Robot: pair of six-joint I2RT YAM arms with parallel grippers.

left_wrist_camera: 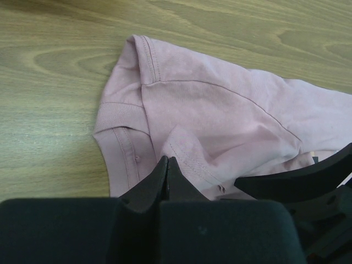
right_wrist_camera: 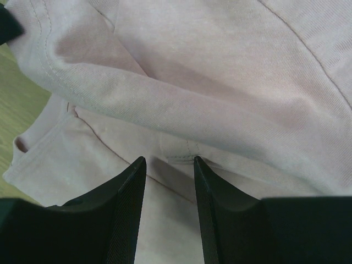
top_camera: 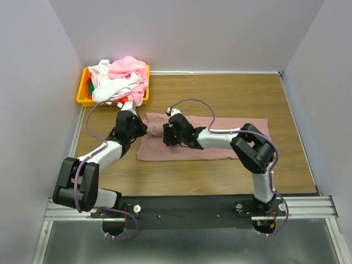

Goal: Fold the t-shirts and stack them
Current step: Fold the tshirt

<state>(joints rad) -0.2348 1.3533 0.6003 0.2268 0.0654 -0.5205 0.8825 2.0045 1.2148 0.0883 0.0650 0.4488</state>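
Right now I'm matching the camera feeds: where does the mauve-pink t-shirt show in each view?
Top external: the mauve-pink t-shirt lies spread flat at the centre of the wooden table.
Left wrist: centre and right, with its collar at the left.
Right wrist: fills nearly the whole frame.
Shared landmark: the wooden table showing left of the shirt.

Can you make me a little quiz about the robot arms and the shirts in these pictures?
1. True or false: the mauve t-shirt lies inside the yellow bin.
2. The left gripper is pinched shut at the shirt's edge. How do the jaws of the right gripper stand above the shirt? A: apart. B: shut tight. C: hidden from every camera.
3. Fill in the gap: the heap of t-shirts sits at the far ____ corner of the table.

Key: 1 false, it lies flat on the table. 2 A. 3 left.
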